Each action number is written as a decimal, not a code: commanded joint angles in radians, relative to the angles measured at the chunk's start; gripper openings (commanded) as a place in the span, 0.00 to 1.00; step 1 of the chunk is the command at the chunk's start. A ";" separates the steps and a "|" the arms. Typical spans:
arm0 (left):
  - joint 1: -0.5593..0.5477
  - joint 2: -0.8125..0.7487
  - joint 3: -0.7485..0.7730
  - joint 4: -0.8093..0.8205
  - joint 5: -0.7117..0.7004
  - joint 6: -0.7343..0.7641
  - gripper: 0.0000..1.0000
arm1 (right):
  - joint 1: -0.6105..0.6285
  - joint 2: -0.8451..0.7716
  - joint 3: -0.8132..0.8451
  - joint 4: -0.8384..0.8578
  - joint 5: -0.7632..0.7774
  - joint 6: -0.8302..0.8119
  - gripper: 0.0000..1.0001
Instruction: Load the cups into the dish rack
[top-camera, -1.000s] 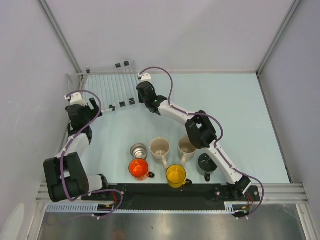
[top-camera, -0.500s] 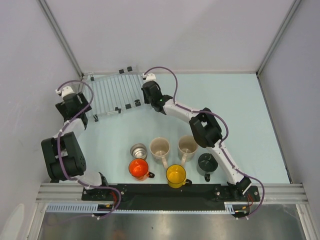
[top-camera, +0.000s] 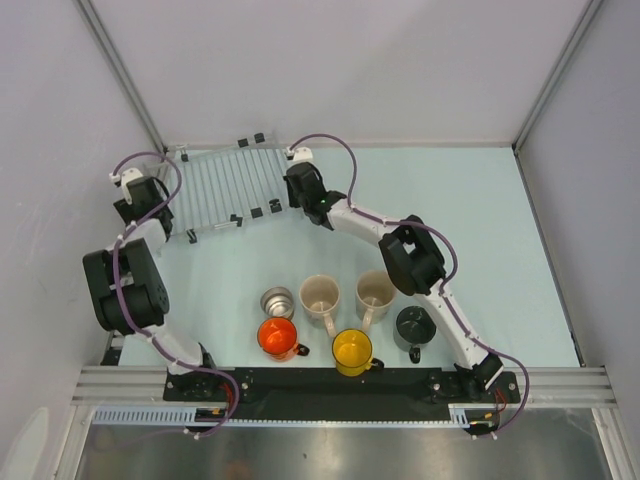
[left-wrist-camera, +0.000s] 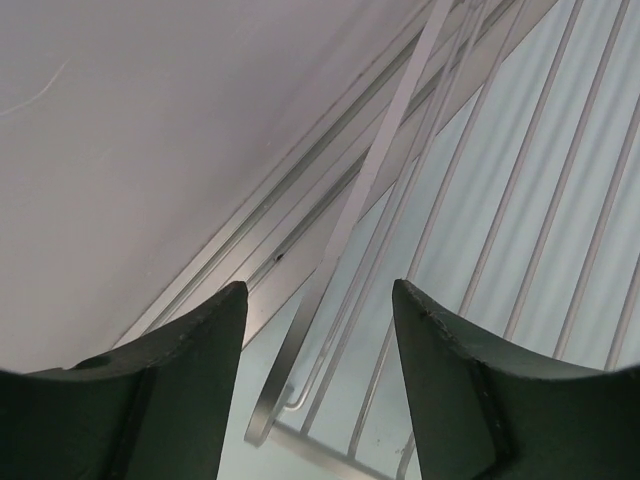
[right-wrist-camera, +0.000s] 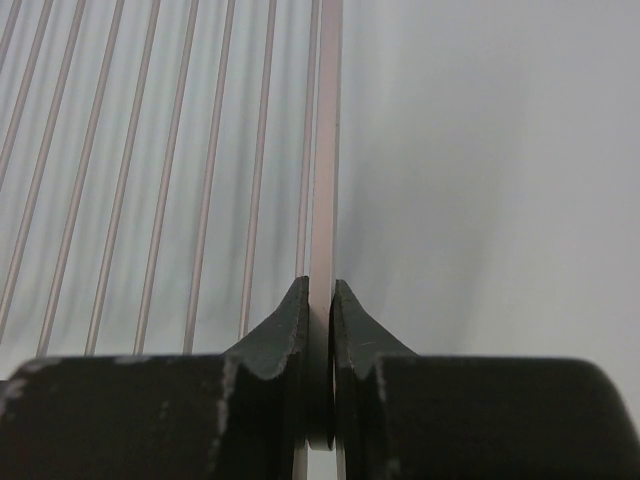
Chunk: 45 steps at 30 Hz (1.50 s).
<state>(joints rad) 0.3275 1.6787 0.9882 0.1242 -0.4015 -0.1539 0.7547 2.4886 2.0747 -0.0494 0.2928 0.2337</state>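
The dish rack (top-camera: 228, 185) sits at the far left of the pale counter (top-camera: 480, 230) with an arm at each end of it. Its long axis runs roughly left to right between them, and its thin wires run from the far side to the near side. The right fingers (right-wrist-camera: 280, 345) are clamped together on the flat strip along the rack's right edge, as the right wrist view shows. The left fingers (left-wrist-camera: 195, 360) stand apart around the strip on the opposite edge, which passes between them near a rounded corner without visibly touching either. All six cups stand on the counter, well apart from the rack and close to the arm bases. The steel cup (top-camera: 277, 301) and two beige mugs (top-camera: 319, 293) (top-camera: 375, 290) form the farther row, and the orange mug (top-camera: 277, 336), yellow mug (top-camera: 352, 348) and dark grey mug (top-camera: 413, 324) stand nearer. None is in the rack, so loading appears not to have begun and this step looks like positioning the rack. What follows seems to turn on the left edge already lying in the gap of the left fingers. Closing them would give a hold at both ends, but the thin strip lies at a slant across the gap and could slip if they close off-centre. The cups lie roughly midway between the two arm bases.
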 joint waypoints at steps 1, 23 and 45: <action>0.005 0.076 0.136 -0.084 -0.019 0.013 0.65 | 0.003 -0.036 -0.060 -0.015 -0.041 0.032 0.00; -0.008 0.095 0.193 -0.097 0.191 0.151 0.00 | 0.015 -0.181 -0.275 0.123 -0.018 -0.011 0.00; -0.252 -0.077 0.124 -0.167 0.334 0.286 0.01 | 0.095 -0.675 -0.791 0.163 0.246 -0.043 0.00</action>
<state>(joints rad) 0.1467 1.6871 1.1160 -0.1287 -0.1200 0.1600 0.7898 1.9511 1.3174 0.0692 0.6022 0.2359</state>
